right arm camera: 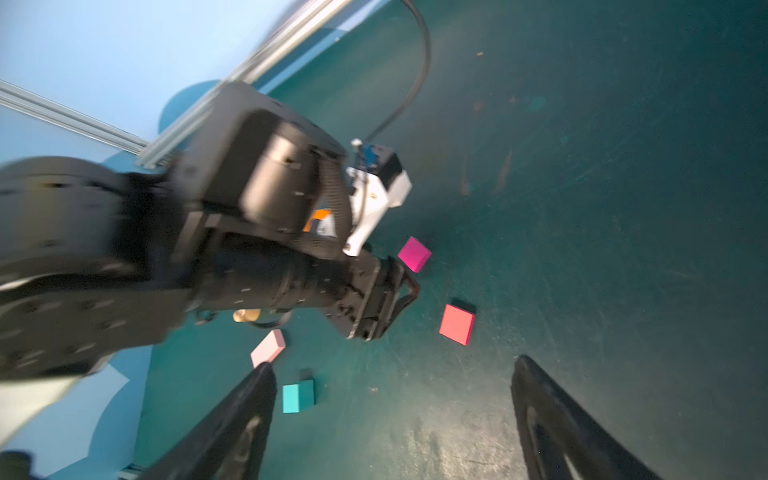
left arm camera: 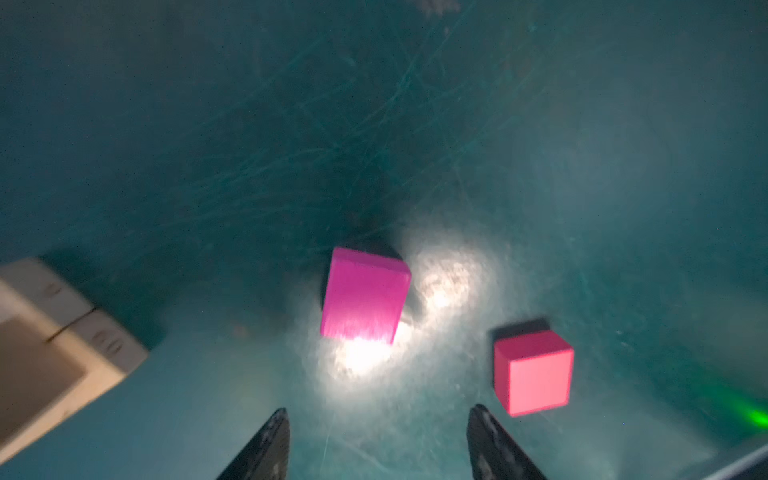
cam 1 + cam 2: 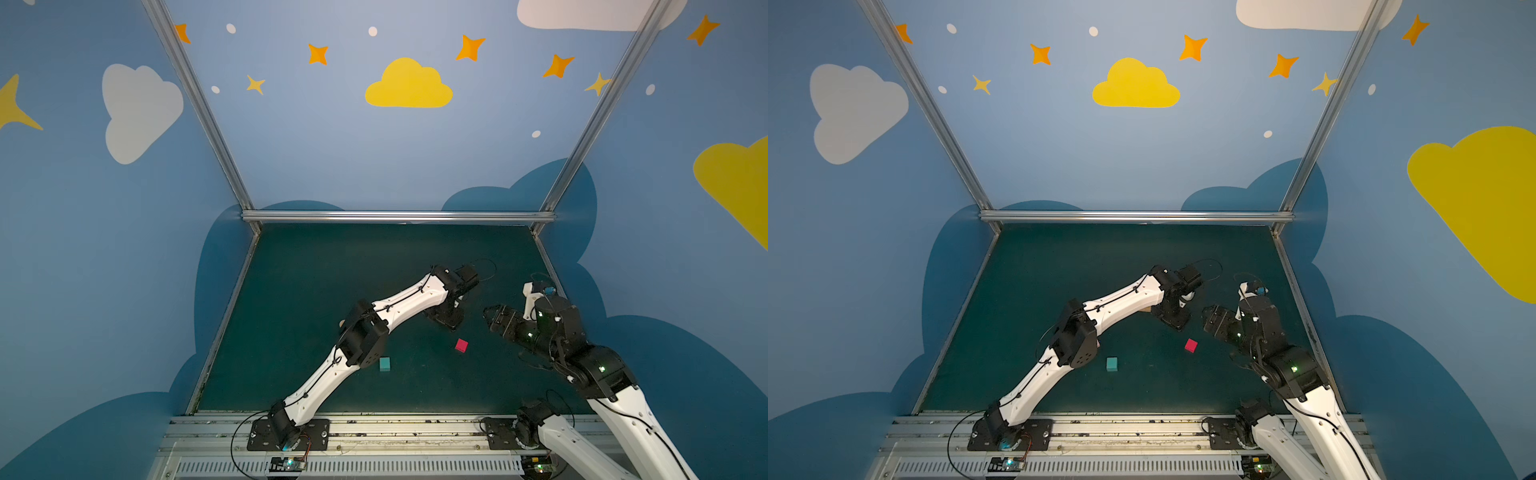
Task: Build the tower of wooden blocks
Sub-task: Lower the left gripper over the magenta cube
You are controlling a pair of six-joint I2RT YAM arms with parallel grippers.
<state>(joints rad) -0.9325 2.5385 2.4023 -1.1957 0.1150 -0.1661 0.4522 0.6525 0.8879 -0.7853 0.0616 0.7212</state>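
Well, the tower is hardly begun. No stack of wood blocks shows in any picture. The coloured blocks lie flat on the green mat, each on its own.

In both top views the red cube sits right of the middle. The teal cube sits closer to the front, well apart from it. The left wrist view shows the magenta cube near the red cube, not touching it. The right wrist view shows the pink oblong lying near the teal cube. There the orange oblong peeks out behind the left arm, mostly hidden.

At the edge of the left wrist view two tan blocks lie side by side, touching. They may be the start of the wide base, but they are blurry and cut off, so I cannot be sure.

The left gripper hangs over the mat near the magenta cube, its fingers spread with nothing between them. The right gripper is spread wide too and holds nothing.

So almost all the work is left, I think — finish the tan base, put the coloured blocks on top one by one, then set the tan cylinder on last. I cannot find that cylinder for sure.
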